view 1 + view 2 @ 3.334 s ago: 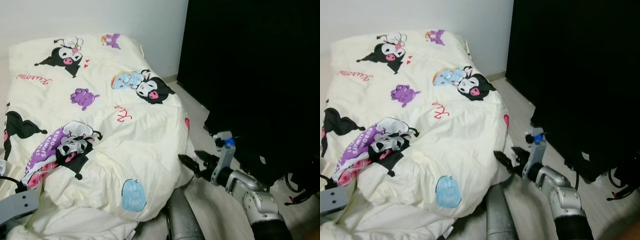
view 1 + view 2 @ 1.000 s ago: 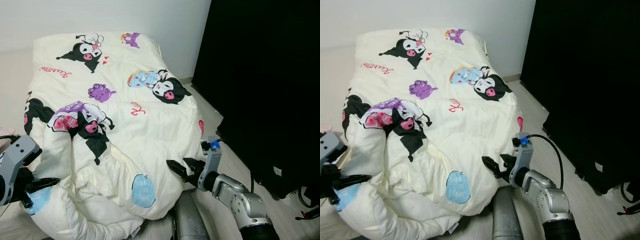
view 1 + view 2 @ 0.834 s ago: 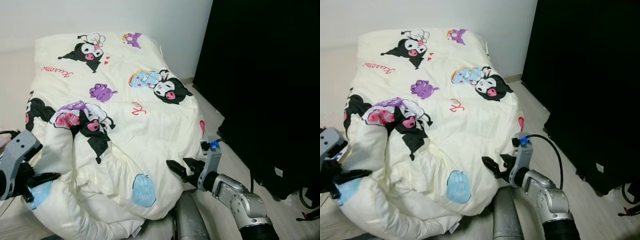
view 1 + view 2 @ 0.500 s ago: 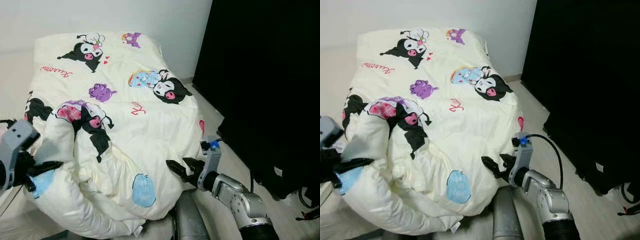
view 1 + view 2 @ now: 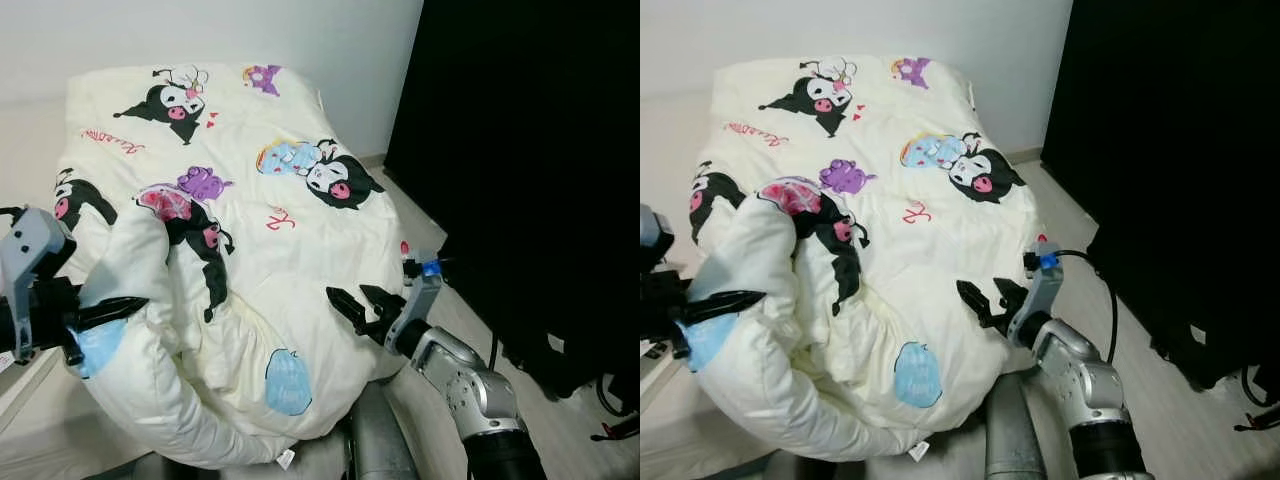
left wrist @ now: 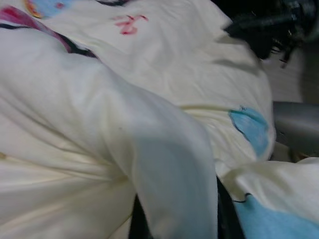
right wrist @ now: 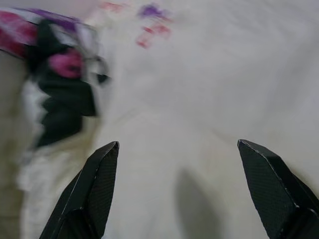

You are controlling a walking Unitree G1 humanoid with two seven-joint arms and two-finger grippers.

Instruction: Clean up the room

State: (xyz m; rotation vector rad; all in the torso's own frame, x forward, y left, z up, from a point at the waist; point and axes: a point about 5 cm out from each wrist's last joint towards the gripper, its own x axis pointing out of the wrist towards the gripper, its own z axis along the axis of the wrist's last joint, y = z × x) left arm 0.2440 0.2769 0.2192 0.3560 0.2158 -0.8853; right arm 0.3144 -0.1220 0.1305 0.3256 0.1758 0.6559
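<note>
At the left edge of the head views, left gripper [image 5: 105, 312] is clamped on a thick fold of the duvet [image 5: 270, 250]; black fingers pinch the cloth where a pale blue patch [image 5: 98, 345] sits, and the fold bulges up and over the fingers in a fat, padded roll. Left wrist view: soft cream fabric [image 6: 124, 139] humps between the fingers, only dark slivers of them showing beneath it. Grey wrist block behind the gripper, angular, matte.

Duvet: cream, quilted, puffy, creased in soft ridges. It covers the bed from the white wall [image 5: 250, 30] down to the near end, where its lifted edge curls under in a rounded lip with a small white tag [image 5: 284, 460] hanging. Printed cartoon figures in black, pink and purple, red script lettering, a blue speech-bubble shape [image 5: 288, 382] low on the near side.

Right of centre, right gripper [image 5: 352, 300] is held just above the duvet's right flank, fingers spread wide, gripping nothing; right wrist view shows two tapered, textured black fingertips [image 7: 92, 189] well apart over blurred cream cloth. Silver jointed arm [image 5: 465, 380] behind it, with a blue fitting and a black cable.

Far right: tall black cabinet or curtain [image 5: 530, 150], flat and unlit; pale floor [image 5: 430, 225] between it and the bed.
</note>
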